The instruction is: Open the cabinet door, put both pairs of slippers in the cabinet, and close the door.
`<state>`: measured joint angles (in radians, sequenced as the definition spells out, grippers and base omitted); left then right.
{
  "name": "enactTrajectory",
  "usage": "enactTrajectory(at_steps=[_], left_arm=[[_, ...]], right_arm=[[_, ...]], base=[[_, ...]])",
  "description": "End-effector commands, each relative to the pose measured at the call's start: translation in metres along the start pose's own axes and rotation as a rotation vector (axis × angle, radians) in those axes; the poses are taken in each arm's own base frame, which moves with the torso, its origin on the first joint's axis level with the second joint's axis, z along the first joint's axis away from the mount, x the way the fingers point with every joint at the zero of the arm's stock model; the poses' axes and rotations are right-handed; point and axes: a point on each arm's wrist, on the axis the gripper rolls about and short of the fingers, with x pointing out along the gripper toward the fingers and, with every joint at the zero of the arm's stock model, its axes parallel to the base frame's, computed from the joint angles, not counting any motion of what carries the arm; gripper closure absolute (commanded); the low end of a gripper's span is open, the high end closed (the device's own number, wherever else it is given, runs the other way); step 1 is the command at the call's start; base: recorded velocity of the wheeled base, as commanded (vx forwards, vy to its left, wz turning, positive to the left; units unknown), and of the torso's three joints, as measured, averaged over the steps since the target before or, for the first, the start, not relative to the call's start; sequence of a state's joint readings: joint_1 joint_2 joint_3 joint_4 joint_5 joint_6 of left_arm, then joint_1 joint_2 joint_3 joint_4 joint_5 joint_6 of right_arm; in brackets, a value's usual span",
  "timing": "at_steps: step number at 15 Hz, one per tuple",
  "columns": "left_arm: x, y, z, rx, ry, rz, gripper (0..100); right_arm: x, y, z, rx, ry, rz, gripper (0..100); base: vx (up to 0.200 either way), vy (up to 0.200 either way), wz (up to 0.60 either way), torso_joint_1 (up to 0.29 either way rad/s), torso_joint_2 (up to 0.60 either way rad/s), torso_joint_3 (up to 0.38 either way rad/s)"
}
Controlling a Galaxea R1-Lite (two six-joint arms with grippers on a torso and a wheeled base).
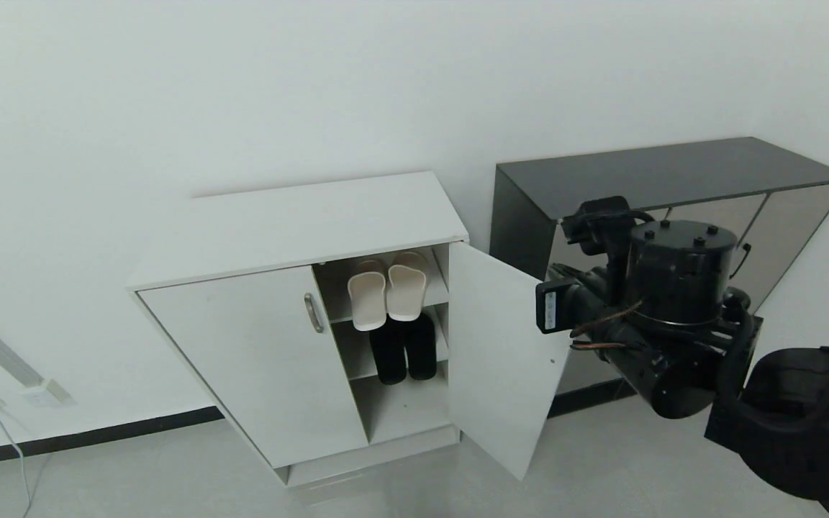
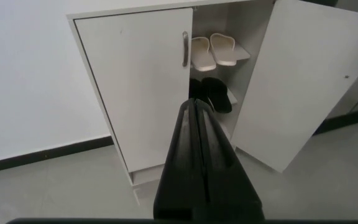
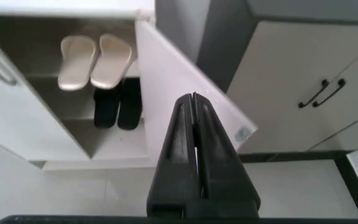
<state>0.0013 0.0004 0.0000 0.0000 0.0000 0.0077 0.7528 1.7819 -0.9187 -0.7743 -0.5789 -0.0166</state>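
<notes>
Plain white wall (image 1: 242, 86), boxy cabinet (image 1: 242, 345), smooth cream slippers (image 1: 387, 293), black slippers (image 1: 405, 352) shelved

Slippers: four, in two pairs: one white pair (image 1: 387, 291), one black pair (image 1: 405, 350).
Cabinets: two: one white cabinet (image 1: 299, 223), one dark cabinet (image 1: 666, 173).
Doors on white cabinet: two: one open door (image 1: 501, 360), one shut door (image 1: 249, 360) with one handle (image 1: 311, 313).
Claws: two: left claw (image 2: 194, 101), right claw (image 3: 194, 97).
</notes>
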Motion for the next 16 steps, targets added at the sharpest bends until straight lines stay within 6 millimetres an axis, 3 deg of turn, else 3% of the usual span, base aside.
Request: enactTrajectory(at_steps=[1,6,12,16], left_arm=[[0.0,0.0,0.0,0.0,0.0,0.0,100],[0.0,0.0,0.0,0.0,0.0,0.0,100],[0.0,0.0,0.0,-0.002,0.0,0.0,100],[0.0,0.0,0.0,-0.002,0.0,0.0,100]], right_arm=[[0.029,-0.011,0.007,0.018,0.02,-0.02,100],[0.09,-0.026,0.008,0.106,0.11,-0.041,100],[0.151,-0.043,-0.022,0.12,0.137,-0.045,100],[0.166,-0.047,-0.04,0.139,0.166,-0.057,100]], base=[[0.0,0.0,0.0,0.0,0.0,0.0],[0.0,0.0,0.0,0.0,0.0,0.0],[0.0,0.0,0.0,0.0,0.0,0.0],[0.0,0.0,0.0,0.0,0.0,0.0]])
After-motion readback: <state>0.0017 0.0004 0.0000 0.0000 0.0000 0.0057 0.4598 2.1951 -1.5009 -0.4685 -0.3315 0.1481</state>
